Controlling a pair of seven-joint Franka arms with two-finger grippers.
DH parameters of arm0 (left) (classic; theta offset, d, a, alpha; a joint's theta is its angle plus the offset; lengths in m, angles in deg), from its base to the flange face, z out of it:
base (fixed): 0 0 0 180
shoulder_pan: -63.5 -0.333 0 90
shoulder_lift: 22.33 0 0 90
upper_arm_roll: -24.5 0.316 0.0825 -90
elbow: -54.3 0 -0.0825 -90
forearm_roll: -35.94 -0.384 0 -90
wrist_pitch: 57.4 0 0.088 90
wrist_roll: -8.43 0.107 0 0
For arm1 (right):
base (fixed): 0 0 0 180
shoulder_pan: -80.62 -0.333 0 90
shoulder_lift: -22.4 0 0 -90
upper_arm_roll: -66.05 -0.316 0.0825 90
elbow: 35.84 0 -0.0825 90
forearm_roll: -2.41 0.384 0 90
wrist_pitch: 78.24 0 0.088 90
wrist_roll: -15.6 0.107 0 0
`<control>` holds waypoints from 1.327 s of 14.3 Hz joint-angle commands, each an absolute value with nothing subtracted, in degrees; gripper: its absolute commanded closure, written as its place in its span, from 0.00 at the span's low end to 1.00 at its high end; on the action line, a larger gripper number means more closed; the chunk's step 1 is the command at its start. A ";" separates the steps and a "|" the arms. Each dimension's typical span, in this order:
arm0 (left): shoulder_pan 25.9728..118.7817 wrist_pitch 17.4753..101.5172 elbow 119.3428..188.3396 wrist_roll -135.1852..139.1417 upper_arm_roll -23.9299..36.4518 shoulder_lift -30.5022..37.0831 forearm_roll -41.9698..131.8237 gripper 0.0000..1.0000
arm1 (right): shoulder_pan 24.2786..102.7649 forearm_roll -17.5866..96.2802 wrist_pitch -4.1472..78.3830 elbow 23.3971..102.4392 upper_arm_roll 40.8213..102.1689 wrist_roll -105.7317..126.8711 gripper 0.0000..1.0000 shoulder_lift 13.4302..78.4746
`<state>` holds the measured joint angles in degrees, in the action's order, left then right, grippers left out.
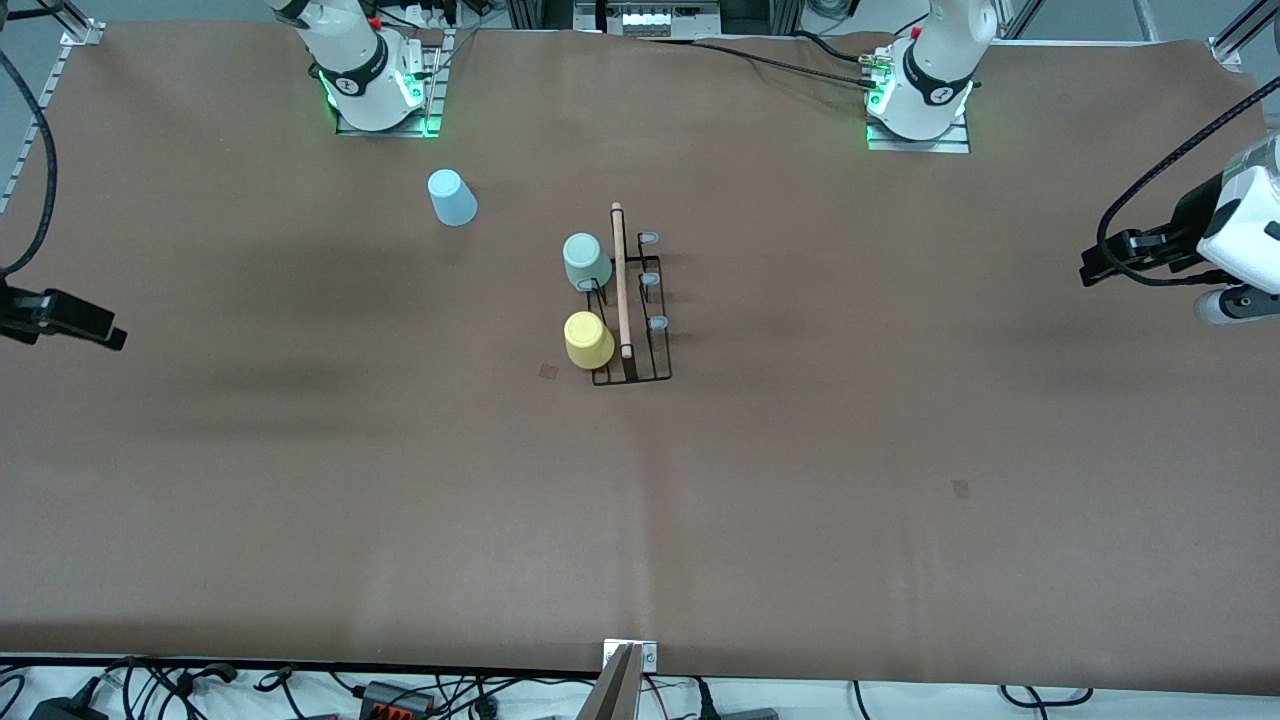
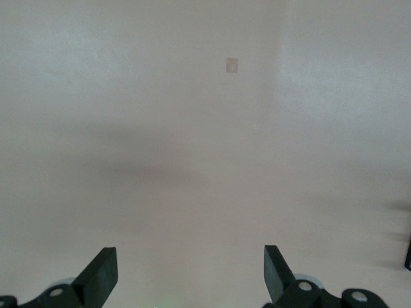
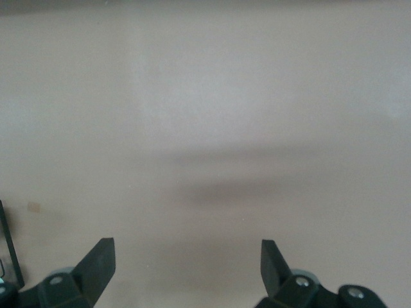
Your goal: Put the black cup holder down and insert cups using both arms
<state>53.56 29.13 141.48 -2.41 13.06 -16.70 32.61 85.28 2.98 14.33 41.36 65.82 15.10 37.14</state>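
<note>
The thin black wire cup holder with its light wooden rod handle stands mid-counter, well apart from both pincers. A mint green plastic tumbler and a yellow one sit upturned on pegs along the side toward the right arm. The light blue tumbler lies on the brown counter, nearer the right arm's base. It looks light, smooth and slightly squeezable; gripping across its tapered wall seems best. The left pincer and right pincer both hover over bare counter at the edges, fingers apart, empty.
</note>
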 commanded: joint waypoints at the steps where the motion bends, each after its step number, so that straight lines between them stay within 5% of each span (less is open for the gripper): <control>1: 53.31 28.29 141.58 -1.94 12.99 -17.50 33.03 0.00 | 85.02 1.54 21.05 56.75 65.70 15.25 0.00 26.56; 4: 53.31 28.29 141.58 -1.94 12.99 -17.50 33.03 0.00 | 84.93 1.18 21.61 62.59 65.43 15.16 0.00 22.58; 19: 53.31 28.29 141.58 -1.94 12.99 -17.50 33.03 0.00 | 84.93 1.89 18.88 63.21 65.61 15.16 0.00 20.20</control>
<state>53.56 29.13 141.48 -2.41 13.06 -16.70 32.61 85.02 1.99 18.97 61.55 65.65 15.14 21.69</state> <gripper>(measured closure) 0.000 0.000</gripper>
